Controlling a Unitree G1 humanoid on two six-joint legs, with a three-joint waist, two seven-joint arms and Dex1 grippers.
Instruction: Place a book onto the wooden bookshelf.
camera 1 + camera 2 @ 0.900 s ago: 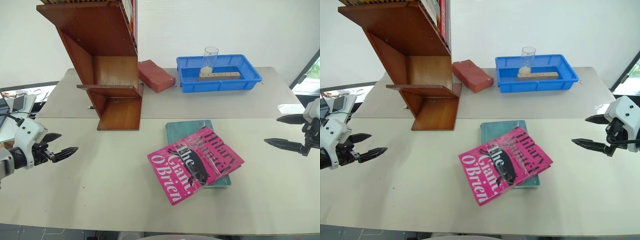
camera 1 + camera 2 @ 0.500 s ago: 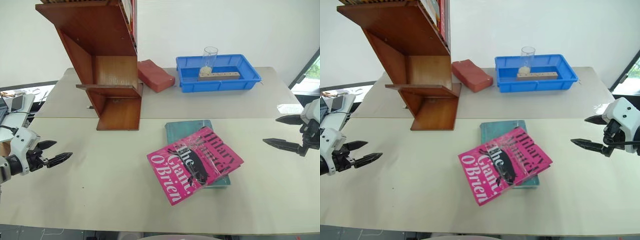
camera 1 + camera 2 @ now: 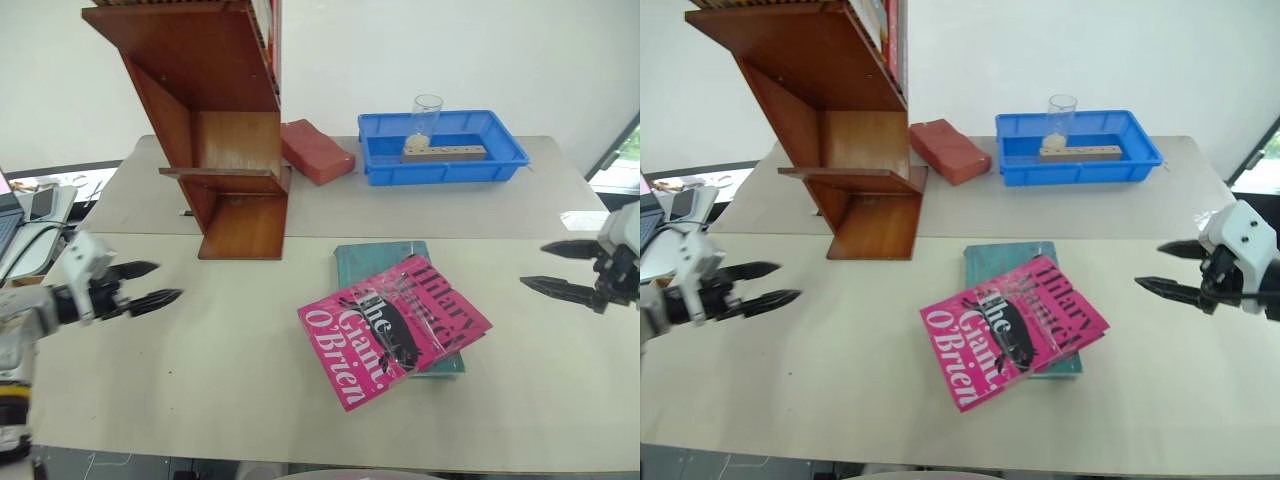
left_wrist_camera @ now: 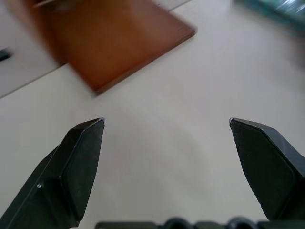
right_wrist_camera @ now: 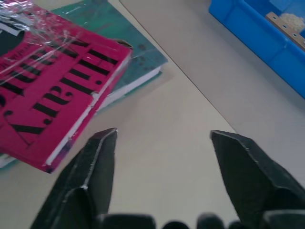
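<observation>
- Jaws on the right gripper stand parted with nothing between them; it hangs over the table at its right edge, fingertips aimed inward.
- Just inward of those fingertips, across a short strip of bare table, lies the book, pink, flat, cover up, resting askew on a teal-green book.
- In the right wrist view the pink cover's near corner sits close ahead of the fingers, so this arm looks the nearer one.
- Its long axis runs on a slant, from the near-left corner up toward this gripper's side.
- Left gripper is spread wide and empty too, well apart from the book, with open table between.
- Beyond and inward of the left gripper stands the wooden bookshelf, its base close ahead in the left wrist view.
- My judgement: the book must be lifted and carried across, away from the right hand, toward the shelf.
</observation>
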